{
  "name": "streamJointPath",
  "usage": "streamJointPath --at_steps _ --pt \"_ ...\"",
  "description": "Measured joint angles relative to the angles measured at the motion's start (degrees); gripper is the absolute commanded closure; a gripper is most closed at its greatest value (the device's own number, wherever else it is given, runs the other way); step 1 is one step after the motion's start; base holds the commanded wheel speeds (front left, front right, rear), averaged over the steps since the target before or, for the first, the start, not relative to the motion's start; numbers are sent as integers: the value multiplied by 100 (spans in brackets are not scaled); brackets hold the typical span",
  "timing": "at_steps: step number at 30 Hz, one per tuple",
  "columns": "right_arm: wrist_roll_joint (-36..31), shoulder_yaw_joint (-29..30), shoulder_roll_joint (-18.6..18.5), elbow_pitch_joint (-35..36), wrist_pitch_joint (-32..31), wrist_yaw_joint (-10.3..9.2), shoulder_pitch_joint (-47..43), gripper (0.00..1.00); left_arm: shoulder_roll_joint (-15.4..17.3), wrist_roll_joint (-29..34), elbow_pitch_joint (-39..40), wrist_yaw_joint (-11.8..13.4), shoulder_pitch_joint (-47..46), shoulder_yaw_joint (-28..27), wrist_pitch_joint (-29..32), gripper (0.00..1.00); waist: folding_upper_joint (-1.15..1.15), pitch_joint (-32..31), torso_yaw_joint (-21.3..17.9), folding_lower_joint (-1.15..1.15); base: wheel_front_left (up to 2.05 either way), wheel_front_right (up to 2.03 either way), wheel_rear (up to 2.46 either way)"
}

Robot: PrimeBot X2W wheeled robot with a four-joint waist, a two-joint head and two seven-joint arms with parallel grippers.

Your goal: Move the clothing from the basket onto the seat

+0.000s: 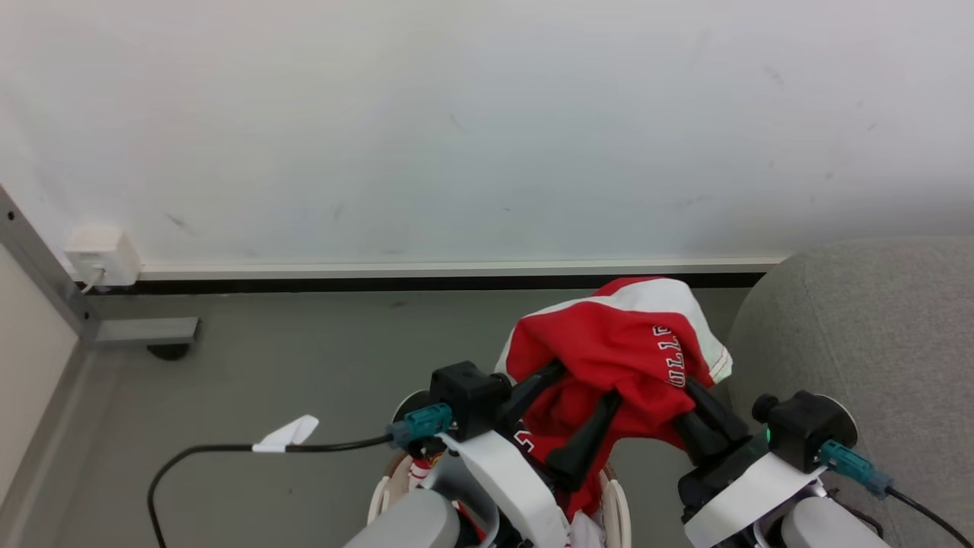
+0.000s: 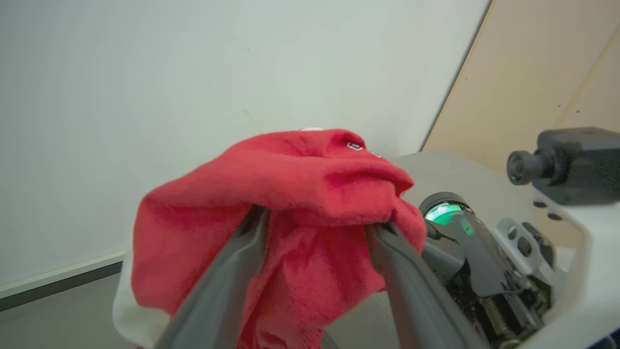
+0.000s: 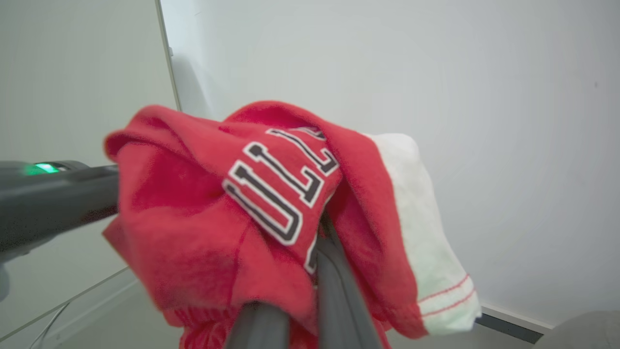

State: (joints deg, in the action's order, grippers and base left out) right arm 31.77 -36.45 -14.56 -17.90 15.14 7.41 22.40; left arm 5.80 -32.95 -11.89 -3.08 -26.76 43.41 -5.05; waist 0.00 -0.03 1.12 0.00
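Observation:
A bundle of red clothing (image 1: pixel 609 350) with white trim and part of the black-and-white lettering (image 3: pixel 281 194) hangs in the air above the basket (image 1: pixel 615 508), whose cream rim peeks out at the bottom between my arms. My left gripper (image 1: pixel 590 384) has its fingers (image 2: pixel 227 271) pressed into a thick bunch of the red cloth. My right gripper (image 1: pixel 689 399) grips the same bundle from the right, its fingers (image 3: pixel 334 291) close together under the fabric. More red and white cloth (image 1: pixel 421 472) lies in the basket. The grey seat (image 1: pixel 860 327) stands just to the right.
A white wall with a baseboard (image 1: pixel 456 269) runs behind. A wall socket (image 1: pixel 103 255) and a grey panel frame (image 1: pixel 46 266) are at the left. A black cable with a white tag (image 1: pixel 285 434) hangs from my left wrist camera above the grey floor (image 1: pixel 304 358).

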Motion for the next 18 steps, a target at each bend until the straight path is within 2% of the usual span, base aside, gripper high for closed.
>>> streamJointPath --at_steps 9,18 --pt "0 610 -135 91 -1 0 -54 100 -9 -21 -15 -83 11 130 -67 0 0 138 -550 0 0 0 0" --pt "-35 1055 -191 177 -1 0 -155 100 59 149 -102 -55 -137 164 -321 0 0 369 -1392 0 0 0 0"
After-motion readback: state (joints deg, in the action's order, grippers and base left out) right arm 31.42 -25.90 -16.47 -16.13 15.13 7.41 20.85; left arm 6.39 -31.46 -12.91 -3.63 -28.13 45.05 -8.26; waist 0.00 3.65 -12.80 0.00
